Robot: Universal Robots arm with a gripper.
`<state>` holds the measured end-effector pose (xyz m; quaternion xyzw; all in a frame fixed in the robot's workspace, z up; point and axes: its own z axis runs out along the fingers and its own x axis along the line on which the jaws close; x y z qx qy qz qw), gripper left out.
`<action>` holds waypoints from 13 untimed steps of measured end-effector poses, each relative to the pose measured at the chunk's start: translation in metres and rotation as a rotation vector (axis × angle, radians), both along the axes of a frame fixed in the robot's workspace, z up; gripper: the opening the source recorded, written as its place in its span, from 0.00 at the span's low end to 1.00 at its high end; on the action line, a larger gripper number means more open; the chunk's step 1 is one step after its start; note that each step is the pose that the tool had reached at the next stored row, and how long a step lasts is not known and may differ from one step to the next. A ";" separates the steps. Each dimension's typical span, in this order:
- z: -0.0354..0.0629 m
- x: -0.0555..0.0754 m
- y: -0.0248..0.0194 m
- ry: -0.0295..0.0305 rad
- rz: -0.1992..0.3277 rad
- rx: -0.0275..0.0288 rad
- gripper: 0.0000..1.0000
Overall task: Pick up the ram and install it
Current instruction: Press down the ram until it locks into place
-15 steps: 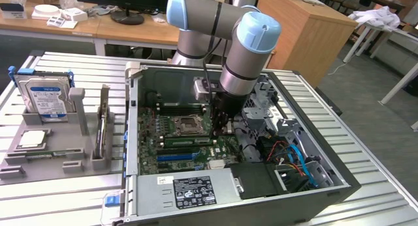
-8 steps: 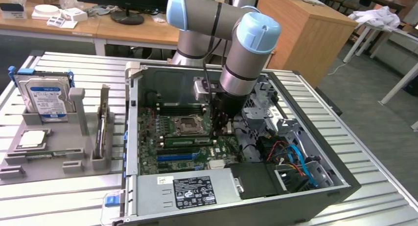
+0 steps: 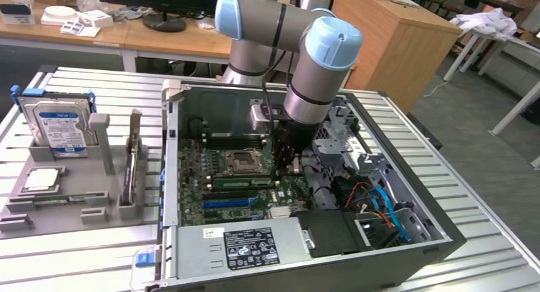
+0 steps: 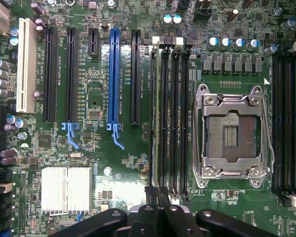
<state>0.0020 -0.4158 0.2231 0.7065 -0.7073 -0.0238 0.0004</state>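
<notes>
The gripper (image 4: 158,195), shut tight, is being held just over one end of the ram (image 3: 243,181), which is being kept lying along the black slots (image 4: 170,113).

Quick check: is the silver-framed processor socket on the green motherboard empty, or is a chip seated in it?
Empty. In the wrist view the silver-framed processor socket shows its bare dark contact bed inside the metal frame, with no chip in it.

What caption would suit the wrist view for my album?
Closed gripper hovering over a motherboard, lined up with memory slots beside the empty processor socket.
</notes>
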 end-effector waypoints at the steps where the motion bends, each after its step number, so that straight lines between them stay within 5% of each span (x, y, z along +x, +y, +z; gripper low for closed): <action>1: -0.0001 0.000 0.0000 -0.0001 0.000 0.0002 0.11; 13: -0.0012 0.000 0.0001 0.0000 0.000 0.0006 0.11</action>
